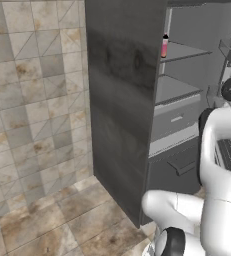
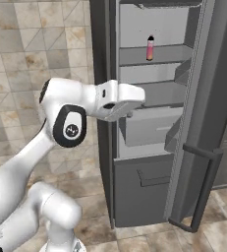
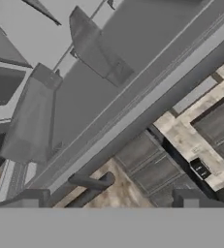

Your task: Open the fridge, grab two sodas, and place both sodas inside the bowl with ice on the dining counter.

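Now the fridge (image 2: 149,147) stands open, its door (image 2: 218,98) swung wide to the claw's right, bar handle (image 2: 203,189) facing out, so I judge the opening step done and the shelves reachable. One soda (image 2: 150,48), a slim pink container with a black cap, stands upright on an upper shelf (image 2: 154,55), above and beyond the claw. I cannot make out a second soda. My claw (image 3: 108,201) sits at the fridge's front edge, level with the drawer (image 2: 149,125), pointing toward the open door's inner side. Its fingers are spread as wide as they go, holding nothing and touching nothing. I reckon it must rise and reach in for the soda.
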